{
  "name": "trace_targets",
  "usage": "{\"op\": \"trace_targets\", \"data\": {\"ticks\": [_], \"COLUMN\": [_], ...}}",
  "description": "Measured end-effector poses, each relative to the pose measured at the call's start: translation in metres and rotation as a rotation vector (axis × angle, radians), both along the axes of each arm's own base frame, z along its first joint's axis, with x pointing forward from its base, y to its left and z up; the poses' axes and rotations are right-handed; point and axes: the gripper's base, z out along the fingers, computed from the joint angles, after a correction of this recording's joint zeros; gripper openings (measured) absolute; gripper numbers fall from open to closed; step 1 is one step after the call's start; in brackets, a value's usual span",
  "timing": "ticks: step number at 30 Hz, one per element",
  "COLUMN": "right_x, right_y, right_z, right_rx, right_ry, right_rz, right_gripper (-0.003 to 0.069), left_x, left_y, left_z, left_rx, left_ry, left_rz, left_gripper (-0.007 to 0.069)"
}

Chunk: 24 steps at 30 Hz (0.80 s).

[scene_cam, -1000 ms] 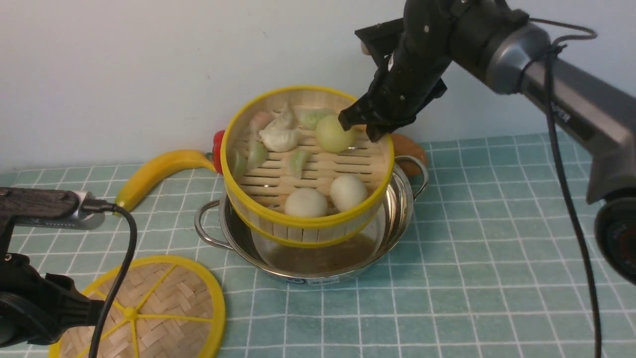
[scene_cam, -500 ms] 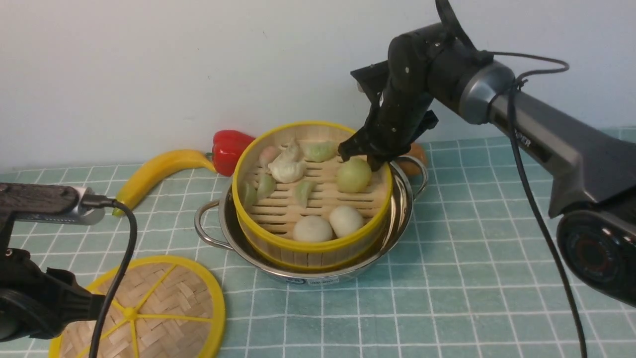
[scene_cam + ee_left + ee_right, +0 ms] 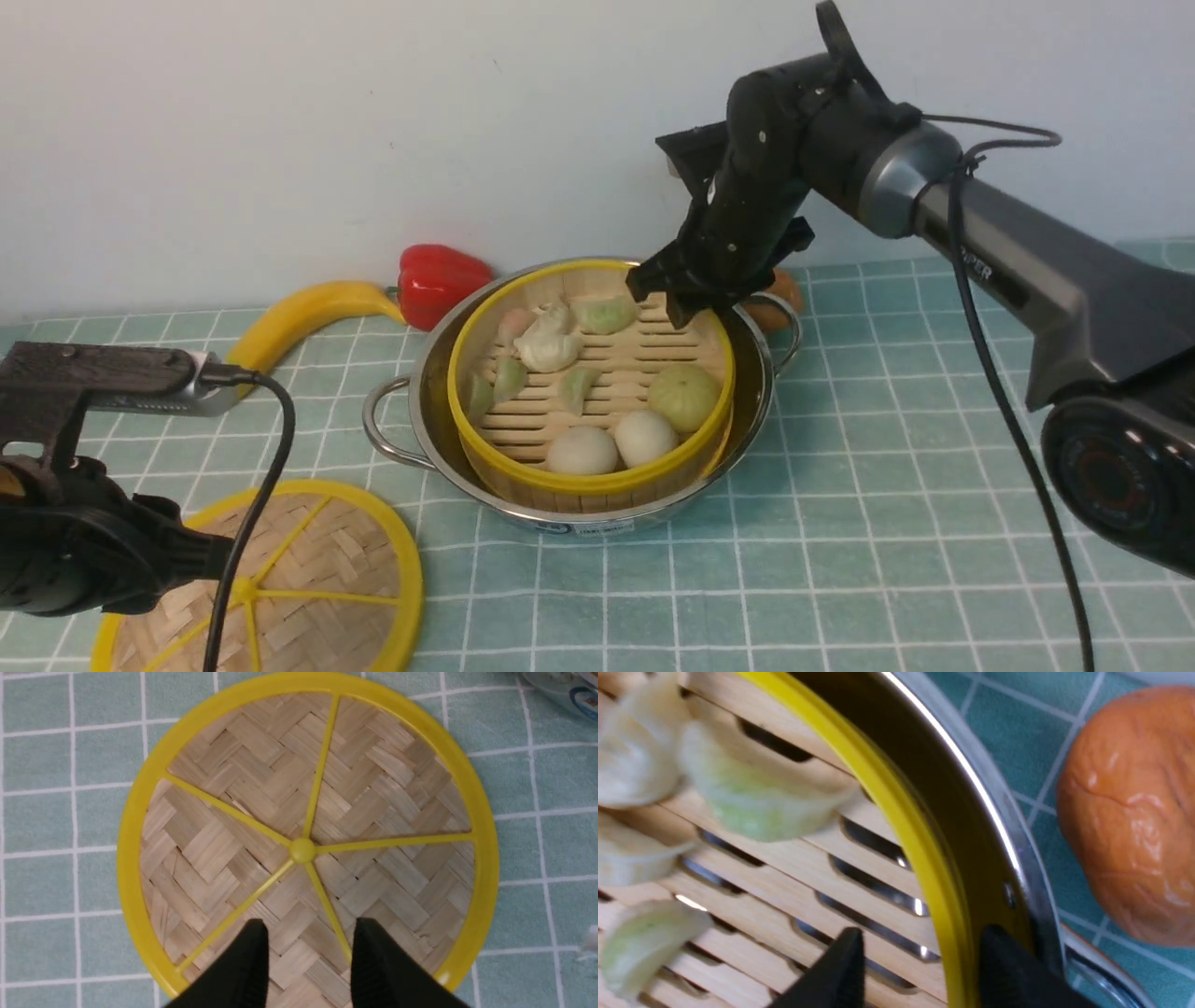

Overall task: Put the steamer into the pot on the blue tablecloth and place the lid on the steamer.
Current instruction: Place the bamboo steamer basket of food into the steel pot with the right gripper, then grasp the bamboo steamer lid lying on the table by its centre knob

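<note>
The steamer (image 3: 597, 483), a yellow-rimmed bamboo basket, sits inside the steel pot (image 3: 758, 392) on the blue tablecloth (image 3: 887, 523). Dumplings and round buns lie on its slatted floor (image 3: 794, 868). My right gripper (image 3: 681, 294) is at the steamer's far rim, open. Its two black fingers straddle the yellow rim (image 3: 896, 798), which stands free of both. The lid (image 3: 317, 560), a flat woven disc with yellow spokes, lies on the cloth at the front left. My left gripper (image 3: 310, 961) hovers over the lid (image 3: 303, 849), open and holding nothing.
A banana (image 3: 299, 317) and a red pepper (image 3: 439, 280) lie behind the pot on the left. An orange-brown lump (image 3: 782, 297) rests against the pot's far right handle, close to my right gripper (image 3: 924, 970). A wall runs just behind.
The steamer came down from a tilted hold above the pot and now sits level inside it. My right gripper has opened off its rim. A green bun rolled toward the front.
</note>
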Motion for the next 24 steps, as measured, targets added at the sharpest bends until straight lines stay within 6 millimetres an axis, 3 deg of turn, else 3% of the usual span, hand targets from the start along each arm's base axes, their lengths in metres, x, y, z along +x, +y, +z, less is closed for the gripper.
{"op": "trace_targets", "data": {"ticks": [5,7,8,11,12,16,18,19,20,21,23,24], "right_x": [-0.005,-0.018,-0.021,-0.046,-0.068,-0.122,-0.172,-0.174,-0.198,-0.205,-0.243,-0.249], "right_y": [-0.003,-0.009,-0.011,-0.023,-0.034,-0.061,-0.086,-0.087,-0.098,-0.102,-0.12,-0.123], "right_z": [0.03,0.082,0.092,0.16,0.203,0.276,0.32,0.32,0.332,0.337,0.343,0.345], "right_rx": [0.026,0.07,0.078,0.142,0.183,0.254,0.295,0.293,0.305,0.311,0.32,0.325], "right_ry": [-0.051,-0.138,-0.154,-0.282,-0.365,-0.516,-0.607,-0.605,-0.627,-0.641,-0.646,-0.655], "right_rz": [0.0,0.0,0.0,0.0,0.001,0.017,0.029,0.03,0.034,0.034,0.038,0.039], "right_gripper": [0.047,0.0499,0.0502,0.0505,0.0505,0.0493,0.0472,0.0471,0.0459,0.0456,0.043,0.0426], "left_x": [0.008,0.018,0.019,0.03,0.034,0.042,0.045,0.045,0.048,0.049,0.053,0.053], "left_y": [0.0,0.001,0.001,0.001,0.002,0.002,0.002,0.002,0.002,0.002,0.002,0.002], "left_z": [-0.009,-0.019,-0.02,-0.032,-0.037,-0.052,-0.063,-0.063,-0.068,-0.069,-0.075,-0.076], "left_rx": [0.0,0.002,0.003,0.005,0.006,0.006,0.005,0.005,0.005,0.005,0.006,0.006], "left_ry": [0.019,0.032,0.033,0.036,0.038,0.075,0.119,0.118,0.123,0.123,0.119,0.119], "left_rz": [0.001,0.003,0.002,0.003,0.004,0.005,0.004,0.004,0.005,0.005,0.006,0.006], "left_gripper": [0.0243,0.0243,0.0243,0.0243,0.0243,0.0243,0.0243,0.0243,0.0243,0.0243,0.0243,0.0243]}}
